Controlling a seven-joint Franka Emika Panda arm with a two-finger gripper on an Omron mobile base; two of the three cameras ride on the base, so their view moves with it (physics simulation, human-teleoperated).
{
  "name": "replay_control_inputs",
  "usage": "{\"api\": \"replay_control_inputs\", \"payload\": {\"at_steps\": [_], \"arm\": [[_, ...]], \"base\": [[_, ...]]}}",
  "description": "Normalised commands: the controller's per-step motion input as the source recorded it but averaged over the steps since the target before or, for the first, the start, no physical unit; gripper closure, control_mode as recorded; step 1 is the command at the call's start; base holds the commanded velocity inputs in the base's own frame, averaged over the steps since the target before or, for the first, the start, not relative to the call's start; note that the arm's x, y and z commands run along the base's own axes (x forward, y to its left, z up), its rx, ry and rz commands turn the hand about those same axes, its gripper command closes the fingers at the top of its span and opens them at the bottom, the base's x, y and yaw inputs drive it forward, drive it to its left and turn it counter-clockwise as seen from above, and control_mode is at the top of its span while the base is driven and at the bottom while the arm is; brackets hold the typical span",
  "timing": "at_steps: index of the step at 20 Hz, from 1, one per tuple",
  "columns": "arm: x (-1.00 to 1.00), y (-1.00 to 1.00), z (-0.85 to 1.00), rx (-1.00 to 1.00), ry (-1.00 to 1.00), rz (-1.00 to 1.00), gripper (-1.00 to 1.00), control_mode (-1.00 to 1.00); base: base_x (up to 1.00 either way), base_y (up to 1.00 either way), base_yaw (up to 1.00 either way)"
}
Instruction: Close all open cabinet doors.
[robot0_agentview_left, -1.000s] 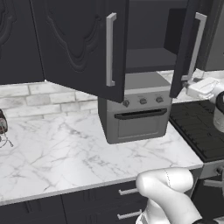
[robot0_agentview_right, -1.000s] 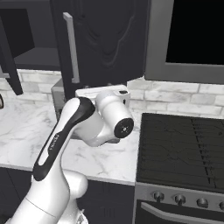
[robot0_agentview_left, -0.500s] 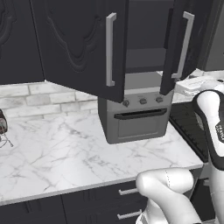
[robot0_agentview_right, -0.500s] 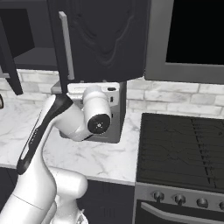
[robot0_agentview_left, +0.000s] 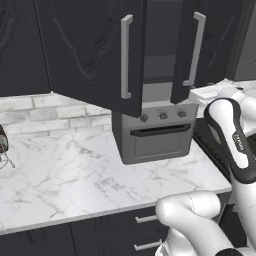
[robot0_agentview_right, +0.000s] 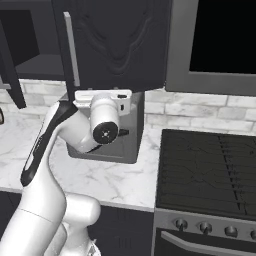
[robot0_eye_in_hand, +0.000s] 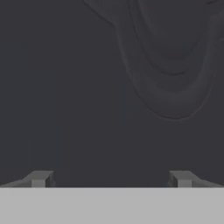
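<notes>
With its claw (robot0_eye_in_hand: 111, 179) spread wide and empty against the carved panel, the arm has swung the right cabinet door (robot0_agentview_right: 125, 40) nearer shut, upper middle of frame, while the left door (robot0_agentview_left: 95, 50) still hangs open.

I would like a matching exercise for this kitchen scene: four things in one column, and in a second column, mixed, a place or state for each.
Things:
1. left cabinet door
2. toaster oven
3. stove
4. gripper

Places or states:
A. jaws open, facing a carved black panel
B. swung open, above the marble counter
C. to the right of the counter, dark grates on top
D. standing on the counter, under the open cabinet

Pairs: 1-B, 2-D, 3-C, 4-A
</notes>
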Motion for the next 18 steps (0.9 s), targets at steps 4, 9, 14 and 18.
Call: {"api": "replay_control_inputs", "payload": {"at_steps": [4,9,14,18], "arm": [[0.48,0.11,0.0,0.0,0.0,-0.05,-1.0,-1.0],[0.44,0.11,0.0,0.0,0.0,-0.05,-1.0,-1.0],[0.36,0.05,0.0,0.0,0.0,-0.06,-1.0,-1.0],[0.3,0.0,0.0,0.0,0.0,-0.05,-1.0,-1.0]], "base": [[0.0,0.0,0.0],[0.0,0.0,0.0],[0.0,0.0,0.0],[0.0,0.0,0.0]]}}
